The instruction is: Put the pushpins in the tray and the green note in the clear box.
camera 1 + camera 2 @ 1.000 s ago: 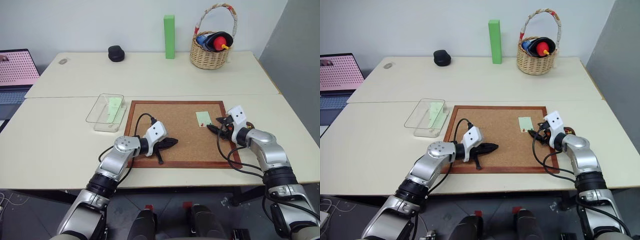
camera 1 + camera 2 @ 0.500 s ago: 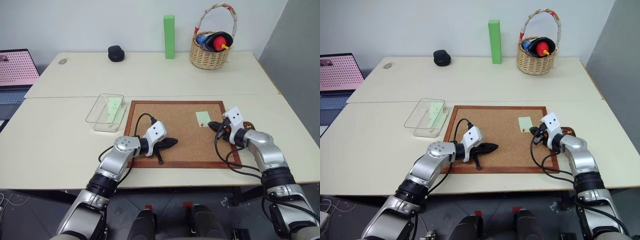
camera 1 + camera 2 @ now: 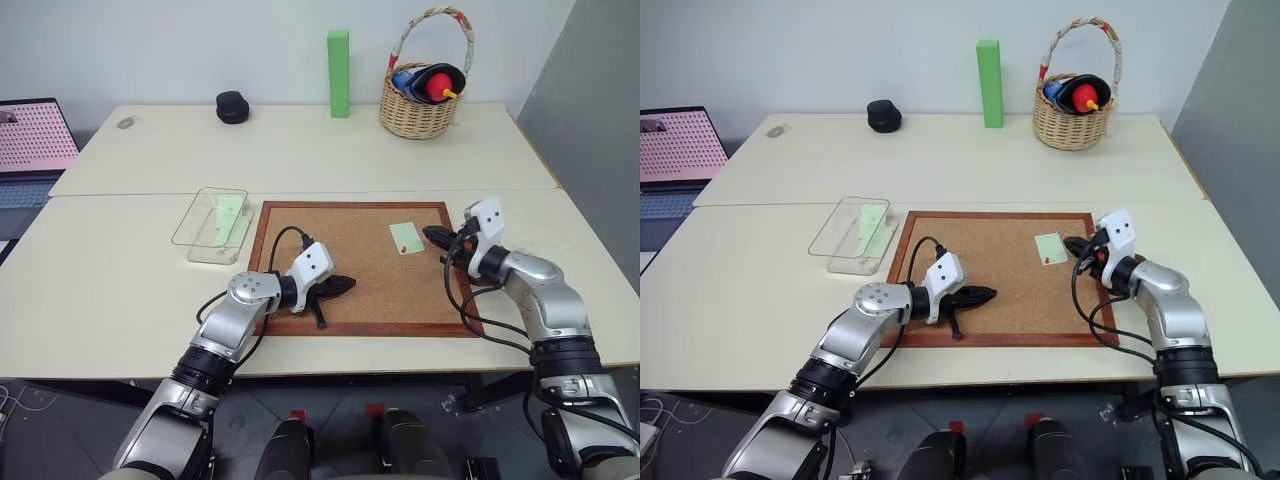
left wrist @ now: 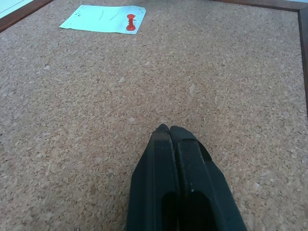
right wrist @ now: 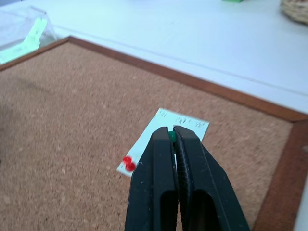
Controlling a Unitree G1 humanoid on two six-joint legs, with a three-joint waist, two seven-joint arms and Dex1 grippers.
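Left of the corkboard [image 3: 350,270] sat the clear box [image 3: 211,224]. Over the board's near-left part the left gripper [image 3: 347,285] hung shut and empty, while the green note [image 3: 404,237] lay at its far-right, a red pushpin [image 3: 401,248] in it. Just right of the note, the right gripper [image 5: 171,132] pinched a green pushpin [image 5: 172,137] above the board.

1. No readable words, brands or numbers anywhere on the table.
2. The green note [image 5: 166,144] carries a few faint pen strokes along one edge, too small and sketchy to read as letters or digits.
3. The laptop screen [image 3: 35,135] at the far left shows a pink dotted pattern, with no text that can be made out.
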